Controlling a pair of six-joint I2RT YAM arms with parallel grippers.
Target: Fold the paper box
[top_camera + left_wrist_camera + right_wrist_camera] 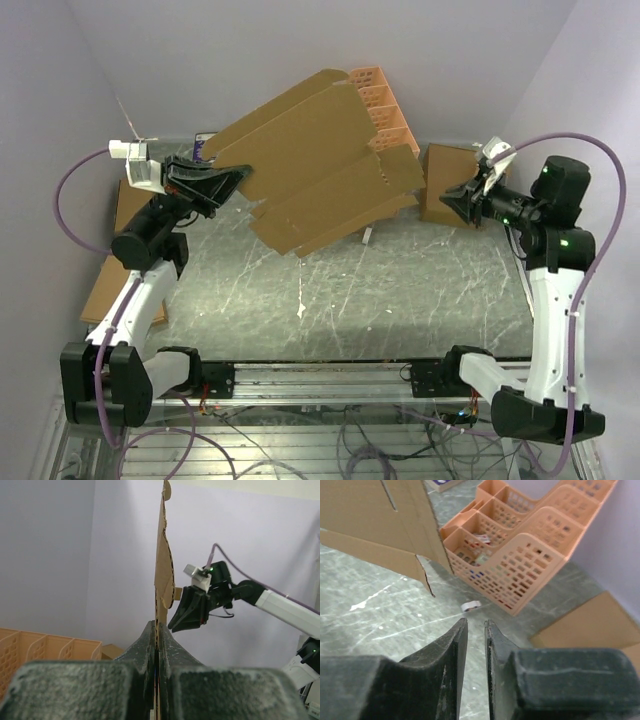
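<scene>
The paper box [320, 165] is a flat die-cut sheet, held up off the table [400, 300] at about 12 o'clock and tilted. The left gripper [238, 178] is clamped on its 9 o'clock edge, jaws tight together on the card. It looks light and fairly stiff to me. It holds flat from that one pinch, but it should bend readily at the scored lines and tear at the slits. I'd take it by a plain panel edge near 3 o'clock, not a tab. The right gripper [447, 197] hangs just off that side with only a narrow gap between its fingers [455, 645] and nothing in it.

Behind the sheet at 1 o'clock stands the rack [530, 555]. One near compartment holds some small bits [481, 550], too small to name. The other compartments I can see into look bare.
</scene>
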